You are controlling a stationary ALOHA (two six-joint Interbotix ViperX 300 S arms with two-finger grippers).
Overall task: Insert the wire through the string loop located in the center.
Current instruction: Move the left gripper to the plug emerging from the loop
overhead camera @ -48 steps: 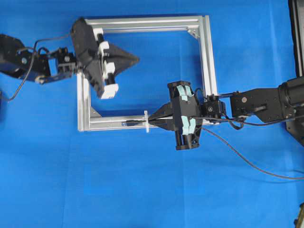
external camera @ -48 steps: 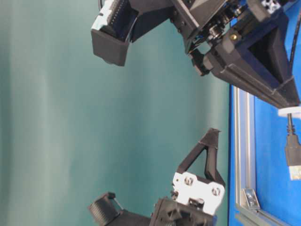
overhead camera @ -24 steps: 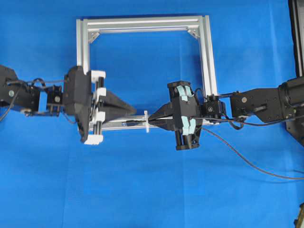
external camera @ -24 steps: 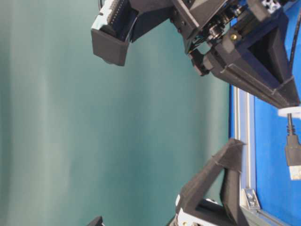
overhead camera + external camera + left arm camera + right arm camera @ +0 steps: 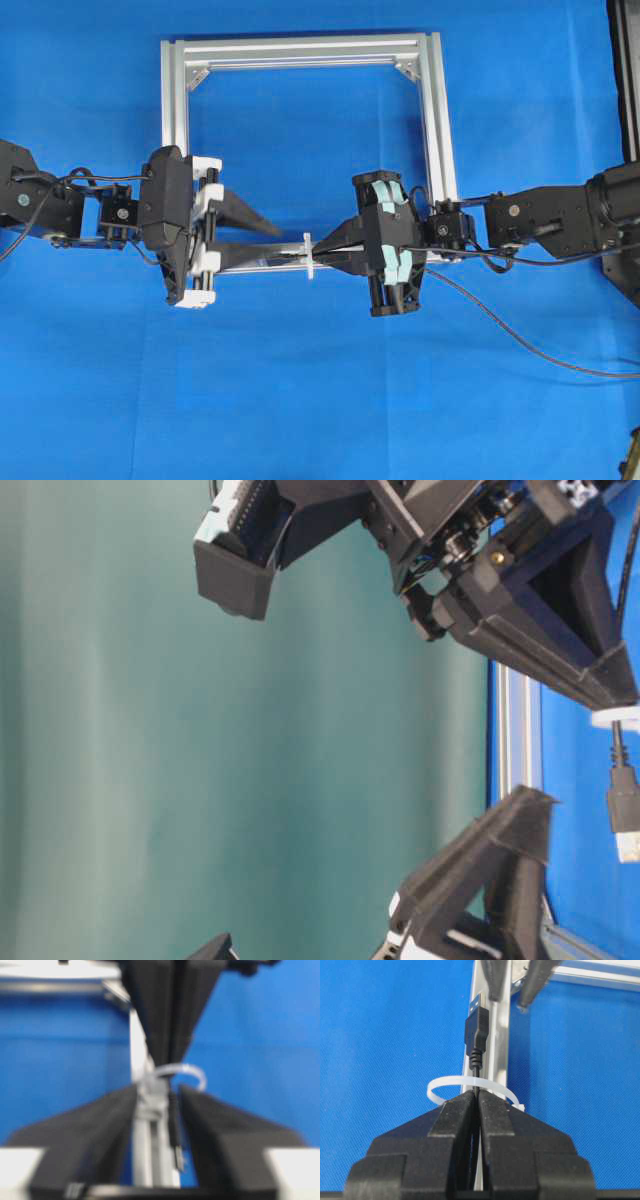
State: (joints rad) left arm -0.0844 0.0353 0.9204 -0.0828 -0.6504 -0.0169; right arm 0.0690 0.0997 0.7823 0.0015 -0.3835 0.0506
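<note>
- Overhead: the right claw (image 5: 322,247), pinched shut on the wire (image 5: 530,345), points toward 9 o'clock at the string loop (image 5: 309,256) on the frame (image 5: 434,120)'s lower bar. The left claw (image 5: 270,248) faces it, jaws parted on either side of that bar, holding nothing.
- Table-level: the plug (image 5: 625,815) hangs past the loop above the blue bench (image 5: 585,810).
- Left wrist: blurred; the plug lies between the spread fingers (image 5: 95,1125).
- Right wrist: the wire passes through the loop, plug at 12 o'clock.
</note>
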